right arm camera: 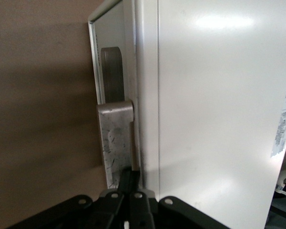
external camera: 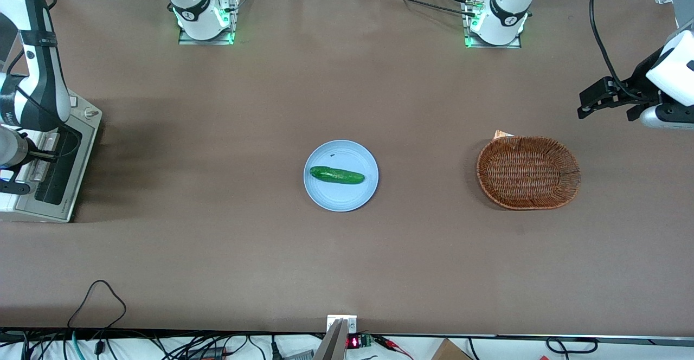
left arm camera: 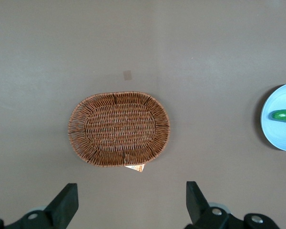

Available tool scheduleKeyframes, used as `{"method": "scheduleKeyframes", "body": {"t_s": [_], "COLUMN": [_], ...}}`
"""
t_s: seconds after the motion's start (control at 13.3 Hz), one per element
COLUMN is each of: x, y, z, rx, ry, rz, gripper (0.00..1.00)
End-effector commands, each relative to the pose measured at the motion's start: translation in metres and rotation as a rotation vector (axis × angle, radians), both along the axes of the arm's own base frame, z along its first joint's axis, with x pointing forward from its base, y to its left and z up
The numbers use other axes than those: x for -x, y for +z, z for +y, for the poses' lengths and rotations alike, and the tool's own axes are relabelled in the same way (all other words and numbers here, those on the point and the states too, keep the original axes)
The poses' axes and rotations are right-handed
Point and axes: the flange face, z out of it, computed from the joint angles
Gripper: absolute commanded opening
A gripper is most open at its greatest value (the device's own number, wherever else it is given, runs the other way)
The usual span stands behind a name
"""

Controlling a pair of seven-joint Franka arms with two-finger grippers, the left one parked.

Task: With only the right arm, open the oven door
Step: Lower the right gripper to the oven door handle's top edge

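Note:
The white toaster oven point(external camera: 32, 208) stands at the working arm's end of the table, its two knobs point(external camera: 91, 113) farther from the camera. The oven door point(external camera: 60, 166), silver-framed with a dark window, lies flat against the oven body. The right arm point(external camera: 33, 51) reaches down over it. My gripper point(external camera: 39, 156) is at the door's bar handle point(external camera: 44, 148). In the right wrist view the black fingers point(right arm camera: 129, 177) are pressed together, tips at the handle's metal bracket point(right arm camera: 115, 143), beside the door frame point(right arm camera: 92, 57) and the white oven wall point(right arm camera: 209, 119).
A light blue plate point(external camera: 325, 194) with a cucumber point(external camera: 336, 175) sits mid-table. A brown wicker basket point(external camera: 528, 172) lies toward the parked arm's end; it also shows in the left wrist view point(left arm camera: 119, 129). Cables point(external camera: 97, 300) trail at the table's near edge.

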Motion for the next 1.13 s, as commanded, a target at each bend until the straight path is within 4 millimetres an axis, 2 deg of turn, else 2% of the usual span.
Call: {"method": "scheduleKeyframes", "body": {"t_s": [0.0,0.38,0.9,1.06], "x": [0.001,0.003,0.001,0.000], "y": [-0.011,-0.030,-0.041,-0.046], "z": [0.000,0.009,0.020,0.028], "rx": [0.008,0.005,-0.006,-0.014], "ry": [-0.005,-0.047,-0.060,-0.060], "rz": [-0.016,-0.052,-0.061,-0.075], "gripper": [0.00,0.00,0.00,0.00]}}
